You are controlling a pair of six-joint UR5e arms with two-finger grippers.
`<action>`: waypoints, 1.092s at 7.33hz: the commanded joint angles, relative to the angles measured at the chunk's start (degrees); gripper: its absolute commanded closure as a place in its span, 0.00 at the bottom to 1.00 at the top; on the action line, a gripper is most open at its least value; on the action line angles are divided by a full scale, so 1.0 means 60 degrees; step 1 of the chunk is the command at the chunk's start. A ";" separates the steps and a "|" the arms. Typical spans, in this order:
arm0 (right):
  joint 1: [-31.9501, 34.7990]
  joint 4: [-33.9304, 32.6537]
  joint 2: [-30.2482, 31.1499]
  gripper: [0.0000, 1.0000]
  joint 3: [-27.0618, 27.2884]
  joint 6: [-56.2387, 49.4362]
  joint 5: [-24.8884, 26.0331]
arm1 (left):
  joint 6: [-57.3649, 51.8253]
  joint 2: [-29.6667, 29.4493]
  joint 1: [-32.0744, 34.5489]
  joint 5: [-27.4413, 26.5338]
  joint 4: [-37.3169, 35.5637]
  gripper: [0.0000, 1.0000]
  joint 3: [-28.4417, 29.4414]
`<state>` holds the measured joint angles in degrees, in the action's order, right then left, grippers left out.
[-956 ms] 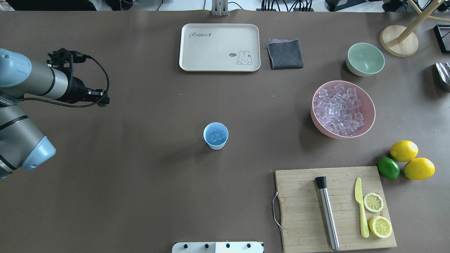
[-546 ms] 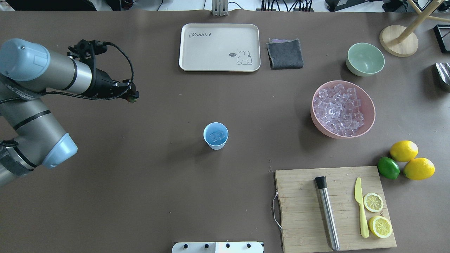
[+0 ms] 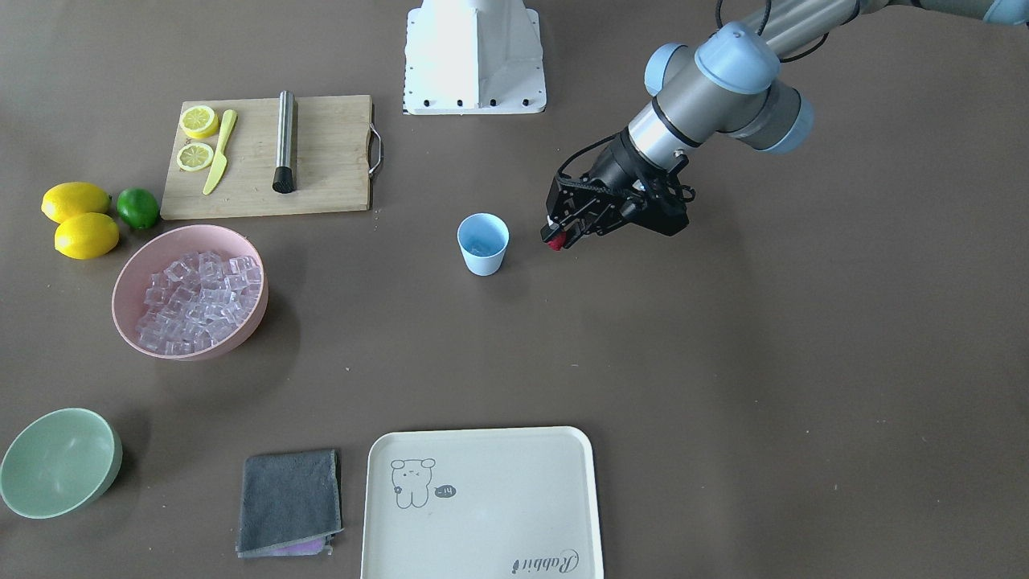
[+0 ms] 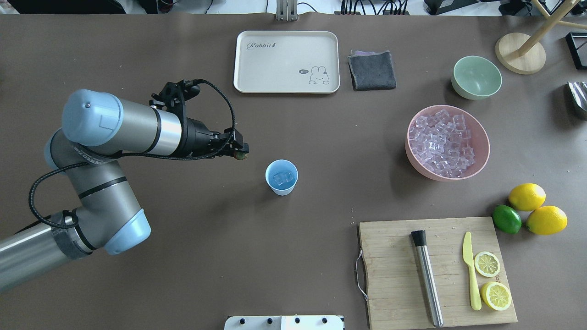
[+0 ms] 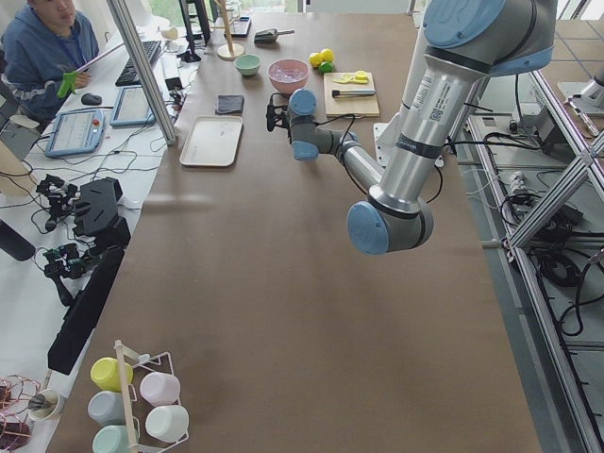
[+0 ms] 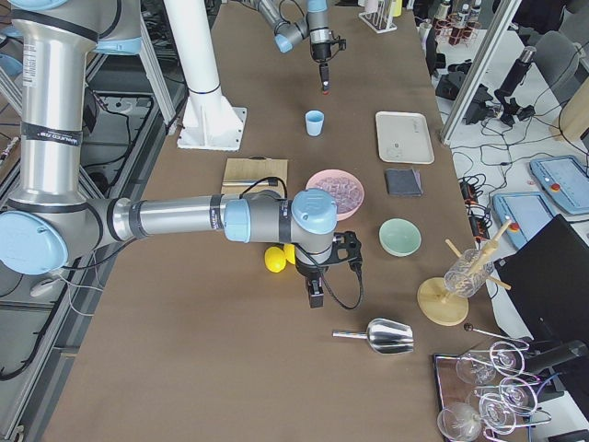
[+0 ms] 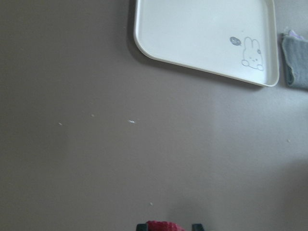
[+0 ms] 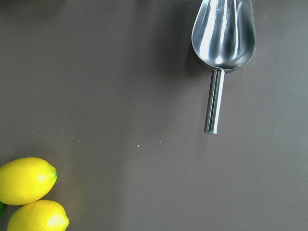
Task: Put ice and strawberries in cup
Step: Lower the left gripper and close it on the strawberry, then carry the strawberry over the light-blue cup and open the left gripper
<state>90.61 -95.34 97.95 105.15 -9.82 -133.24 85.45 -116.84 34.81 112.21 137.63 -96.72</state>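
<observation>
left pincer (image 4: 241,154) swept inward from the left, strawberry (image 3: 554,242) carried along, now near cup (image 4: 281,177)

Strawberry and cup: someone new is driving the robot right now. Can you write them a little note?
Left end effector: shut on the strawberry, in the air beside the cup, not over it.
Right end effector: near the lemons and scoop; open or shut, cannot tell.
Done: some ice is in the cup; the rest sits in the pink bowl.
Left: move over the cup, drop the strawberry in.
</observation>
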 commanded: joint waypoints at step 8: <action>-0.0015 0.0012 -0.0007 0.00 -0.0006 0.0011 0.0000 | 0.0553 -0.0712 -0.0924 -0.1300 0.0265 0.02 0.0124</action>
<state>90.53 -95.27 97.91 105.12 -9.76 -133.24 88.76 -121.12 29.19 104.35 139.24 -95.98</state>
